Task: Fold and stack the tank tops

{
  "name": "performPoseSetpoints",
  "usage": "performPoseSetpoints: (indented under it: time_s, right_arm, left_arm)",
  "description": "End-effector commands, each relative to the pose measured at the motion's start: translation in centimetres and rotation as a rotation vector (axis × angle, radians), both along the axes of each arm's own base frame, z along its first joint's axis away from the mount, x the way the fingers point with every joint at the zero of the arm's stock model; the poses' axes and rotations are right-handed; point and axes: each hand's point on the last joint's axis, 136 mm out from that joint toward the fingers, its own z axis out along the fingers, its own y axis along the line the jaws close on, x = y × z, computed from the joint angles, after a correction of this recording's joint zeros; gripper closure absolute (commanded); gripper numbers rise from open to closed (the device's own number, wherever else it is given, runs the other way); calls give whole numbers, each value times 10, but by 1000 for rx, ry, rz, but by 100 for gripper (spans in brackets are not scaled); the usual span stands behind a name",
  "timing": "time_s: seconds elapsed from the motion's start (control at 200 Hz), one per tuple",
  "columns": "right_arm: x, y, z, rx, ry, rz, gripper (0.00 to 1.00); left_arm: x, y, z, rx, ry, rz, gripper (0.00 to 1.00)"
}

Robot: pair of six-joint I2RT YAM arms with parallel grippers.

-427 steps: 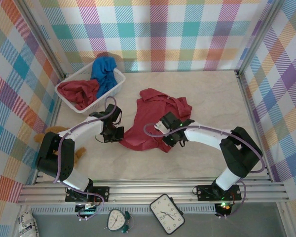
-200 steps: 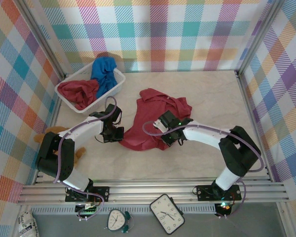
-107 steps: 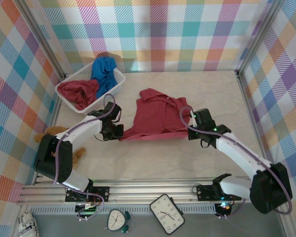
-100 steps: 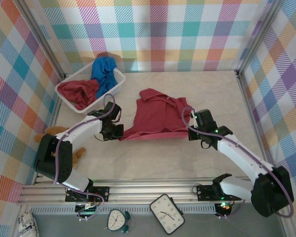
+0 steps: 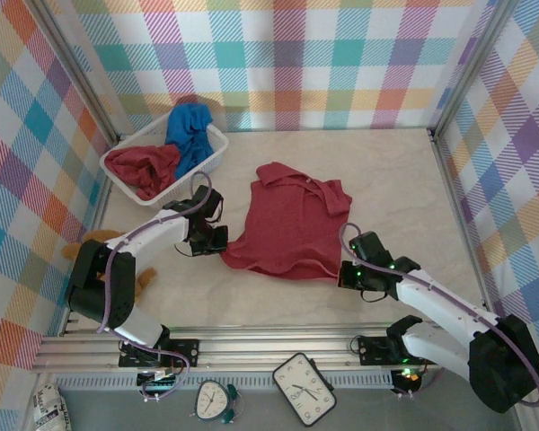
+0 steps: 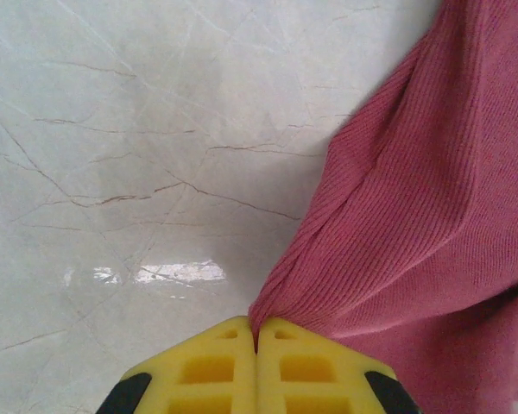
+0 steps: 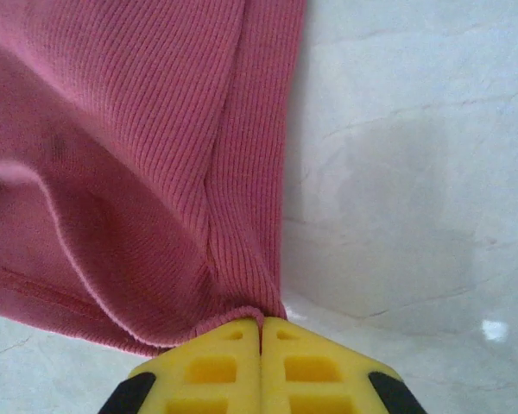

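Note:
One dark red tank top (image 5: 287, 229) lies spread on the table's middle, straps toward the back. My left gripper (image 5: 217, 241) is shut on its left hem corner. The left wrist view shows the yellow fingertips (image 6: 257, 332) pinching a bunched fold of the ribbed red cloth (image 6: 414, 216). My right gripper (image 5: 346, 274) is shut on the lower right hem corner, and its tips (image 7: 261, 326) clamp the red cloth's (image 7: 138, 155) edge. A second dark red tank top (image 5: 142, 166) and a blue tank top (image 5: 190, 135) lie crumpled in the basket.
The white mesh basket (image 5: 214, 160) stands at the back left. A brown teddy bear (image 5: 94, 241) lies by the left wall beside my left arm. Two clocks (image 5: 304, 388) lie beyond the near rail. Bare marble tabletop (image 5: 395, 180) stretches to the right.
My right gripper has drawn the hem corner toward the near edge, and the red top now lies longer and flatter. The left gripper has barely moved.

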Motion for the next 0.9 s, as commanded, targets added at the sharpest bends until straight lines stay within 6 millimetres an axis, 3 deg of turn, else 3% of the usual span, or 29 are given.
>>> performPoseSetpoints:
  time_s: [0.0, 0.22, 0.49, 0.625, 0.785, 0.895]
  right_arm:
    - [-2, -6, 2, -3, -8, -50, 81]
    - [7, 9, 5, -18, -38, 75, 69]
    - [1, 21, -2, -68, -27, 160, 58]
    - [6, 25, 3, -104, -64, 185, 57]
    - [6, 24, -12, -144, -21, 196, 58]
    - [8, 24, -15, -161, -13, 198, 65]
  left_arm:
    - [1, -3, -1, -3, -4, -2, 100]
    - [1, -4, -5, -2, 5, -6, 100]
    - [-2, -2, -8, 7, 11, -8, 100]
    - [-3, -1, -9, 9, 13, -10, 100]
    - [-3, 0, -10, 18, 17, -14, 100]
    - [-4, 0, -11, 19, 23, -15, 100]
